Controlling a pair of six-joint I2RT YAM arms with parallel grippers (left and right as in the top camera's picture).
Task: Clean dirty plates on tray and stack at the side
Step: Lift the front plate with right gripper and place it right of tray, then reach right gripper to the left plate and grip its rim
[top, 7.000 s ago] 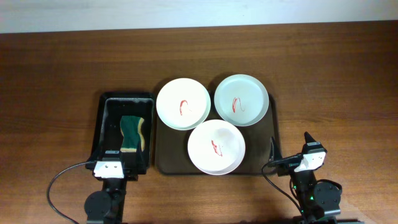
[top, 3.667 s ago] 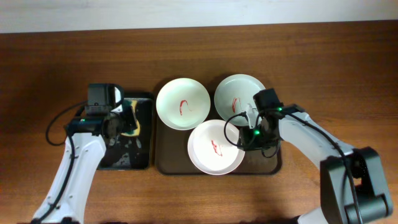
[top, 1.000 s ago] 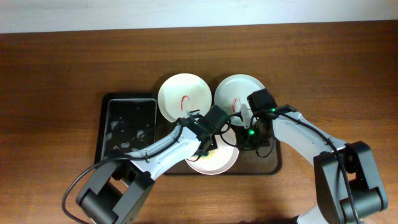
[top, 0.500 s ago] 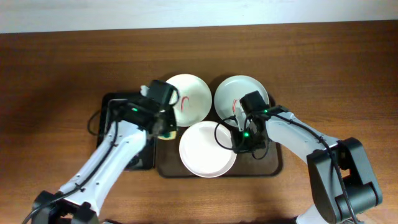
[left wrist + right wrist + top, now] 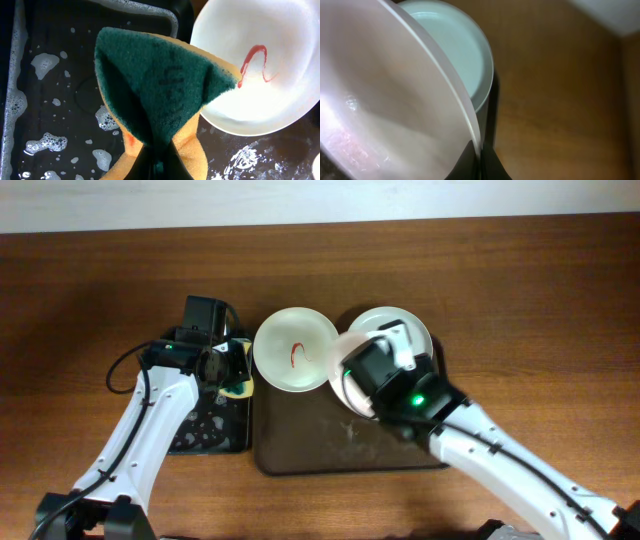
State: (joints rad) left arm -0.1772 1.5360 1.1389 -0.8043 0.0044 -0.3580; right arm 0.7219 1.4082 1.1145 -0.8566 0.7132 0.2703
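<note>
My right gripper [image 5: 360, 375] is shut on the rim of a clean white plate [image 5: 342, 380], held tilted above the dark brown tray [image 5: 340, 445]. The right wrist view shows this plate [image 5: 385, 100] filling the left side, pinched at the gripper [image 5: 479, 162], with the mint green plate [image 5: 457, 50] below it. The mint plate [image 5: 408, 328] is partly hidden by the arm. Another white plate [image 5: 293, 350] with a red squiggle lies at the tray's back left. My left gripper [image 5: 232, 378] is shut on a green and yellow sponge [image 5: 160, 85] beside that plate [image 5: 260, 65].
A black tub [image 5: 200, 430] with soapy foam stands left of the tray; it fills the left of the left wrist view [image 5: 50, 75]. Wet streaks mark the tray's bare middle [image 5: 350, 435]. Brown wooden tabletop [image 5: 540, 300] surrounds everything.
The right gripper has lifted the wiped white plate off the tray, tilting it up over the mint plate. The left arm has carried the sponge back left to the tub's edge.
</note>
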